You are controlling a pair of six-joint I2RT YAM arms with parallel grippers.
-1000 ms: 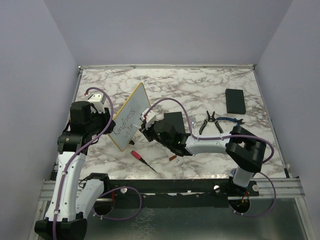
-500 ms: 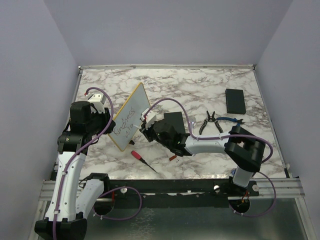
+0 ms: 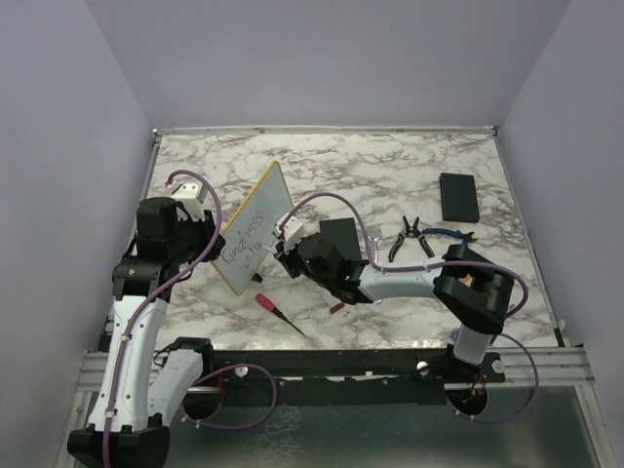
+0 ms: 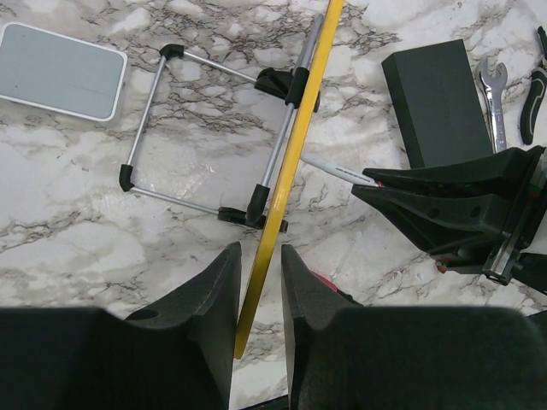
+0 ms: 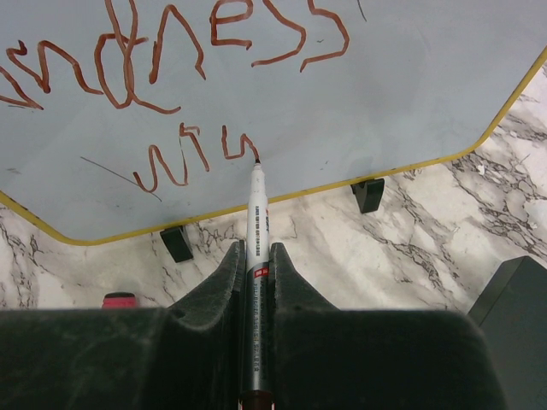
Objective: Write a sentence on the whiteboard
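The left gripper (image 4: 261,256) has its jaws closed narrowly on the edge of the small pale whiteboard with a thin yellow frame (image 4: 291,162), which stands tilted on a wire metal stand (image 4: 205,137) just beyond them. The right gripper (image 5: 255,252) is clamped on a slim white marker pen (image 5: 256,213). Ahead of its jaws, the pen's tip touches the board at the end of the second line of the reddish-brown cursive sentence (image 5: 162,64).

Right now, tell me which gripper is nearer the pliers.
Right. The right gripper, holding a pen at the whiteboard, sits left of the pliers; the left gripper grips the board's farther edge.
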